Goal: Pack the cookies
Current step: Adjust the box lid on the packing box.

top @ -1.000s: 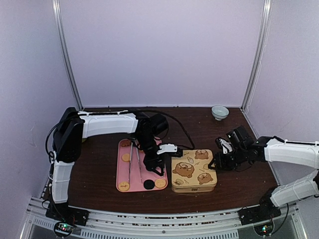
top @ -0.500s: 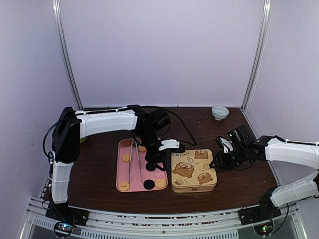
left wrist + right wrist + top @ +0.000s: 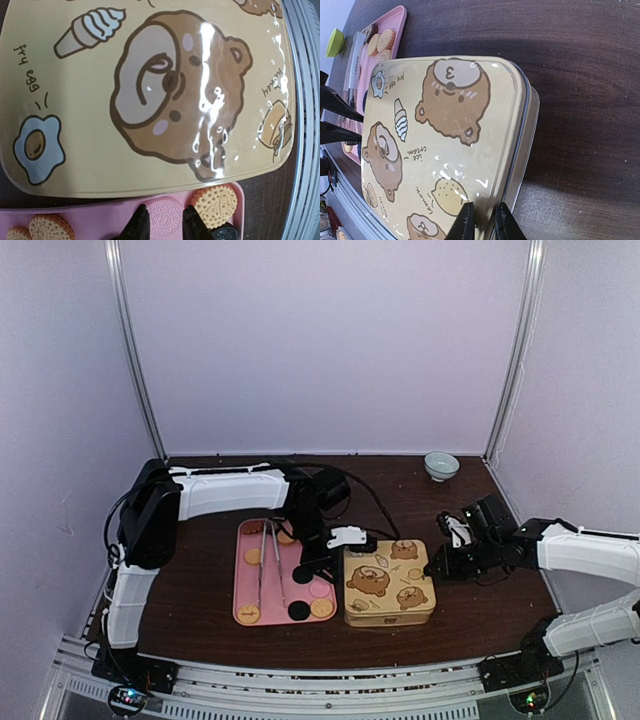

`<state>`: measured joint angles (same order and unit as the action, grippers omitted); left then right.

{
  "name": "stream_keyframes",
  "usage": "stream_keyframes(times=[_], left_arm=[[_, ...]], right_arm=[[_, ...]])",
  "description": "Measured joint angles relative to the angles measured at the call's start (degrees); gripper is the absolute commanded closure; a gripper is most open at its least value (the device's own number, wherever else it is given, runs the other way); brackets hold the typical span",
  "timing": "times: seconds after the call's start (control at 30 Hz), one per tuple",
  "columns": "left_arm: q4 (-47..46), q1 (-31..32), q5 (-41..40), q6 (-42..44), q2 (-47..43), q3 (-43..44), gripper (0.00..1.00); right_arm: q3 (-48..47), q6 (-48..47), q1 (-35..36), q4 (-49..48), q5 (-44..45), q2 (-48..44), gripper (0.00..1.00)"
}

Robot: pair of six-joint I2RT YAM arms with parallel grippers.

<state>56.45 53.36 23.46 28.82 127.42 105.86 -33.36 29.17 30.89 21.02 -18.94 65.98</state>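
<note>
The cookies lie on a pink tray: a tan one, a black one, another tan one. My left gripper hangs low over the tray's right side, beside the tin. In the left wrist view its fingers hang over a pink cookie, with a tan cookie and a black cookie just to its right. My right gripper is at the tin's right edge, and in its wrist view the gripper pinches the rim of the bear-printed lid.
The closed yellow tin sits right against the tray. Metal tongs lie along the tray's middle. A small white bowl stands at the back right. A green cup sits beyond the tray's far end.
The left gripper has shifted slightly toward the tin and its jaws have narrowed above the pink cookie. The right gripper's jaws have narrowed onto the lid's rim.
</note>
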Motion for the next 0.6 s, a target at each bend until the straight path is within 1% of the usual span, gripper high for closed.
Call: stream_keyframes(times=[0.13, 0.27, 0.47, 0.6], left_arm=[[-1.25, 0.0, -1.14, -0.61, 0.2, 0.0, 0.8], [-2.67, 0.0, -1.95, -2.54, 0.39, 0.94, 0.8], [-3.67, -0.02, -1.46, -4.81, 0.46, 5.44, 0.8], [-4.55, 0.02, 0.0, -5.68, 0.42, 6.16, 0.8]], right_arm=[[0.09, 0.85, 0.0, -0.15, 0.0, -0.02, 0.86], [0.09, 1.31, 0.13, -0.31, -0.04, 0.17, 0.86], [0.11, 2.1, 0.37, 0.07, 0.83, 0.98, 0.85], [0.2, 2.69, 0.72, 0.81, 1.88, 0.72, 0.79]])
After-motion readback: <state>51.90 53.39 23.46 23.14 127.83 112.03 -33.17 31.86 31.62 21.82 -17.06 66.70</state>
